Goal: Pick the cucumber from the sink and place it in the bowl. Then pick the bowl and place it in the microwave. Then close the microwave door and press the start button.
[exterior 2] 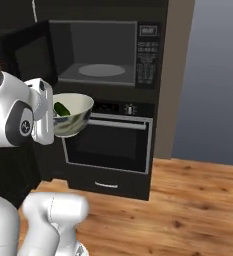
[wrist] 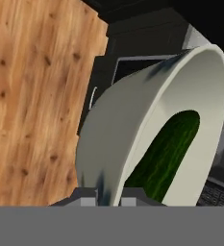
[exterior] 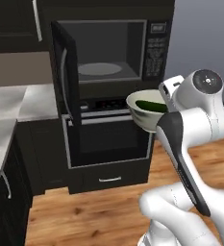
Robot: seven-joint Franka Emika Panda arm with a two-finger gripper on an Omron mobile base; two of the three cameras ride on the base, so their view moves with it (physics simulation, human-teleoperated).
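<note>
Your gripper (wrist: pixel 108 194) is the nearest thing in the hand view, its two fingers clamped on the rim of the bowl (wrist: pixel 132 120), one tip inside the wall and one outside. You can see the cucumber (wrist: pixel 164 153) lying inside the bowl, dark green against the pale inner wall.

From the left base view, you hold the bowl (exterior: pixel 144 109) in the air in front of the cabinet column, below the lower right corner of the microwave (exterior: pixel 111 53) opening and level with the top edge of the oven (exterior: pixel 111 139). The cucumber (exterior: pixel 151 105) lies across the bowl's bottom. The microwave door (exterior: pixel 65 72) stands swung wide open to the left, edge-on to you, with the round turntable plate (exterior: pixel 99 69) bare inside.

From the right base view, the bowl (exterior 2: pixel 72 114) hangs off the white hand, below the microwave's (exterior 2: pixel 105 52) left bottom corner, touching neither it nor the oven (exterior 2: pixel 110 145). The cucumber (exterior 2: pixel 61 109) rests against the bowl's near-hand wall. Wooden floor (exterior 2: pixel 188 210) lies below.
</note>
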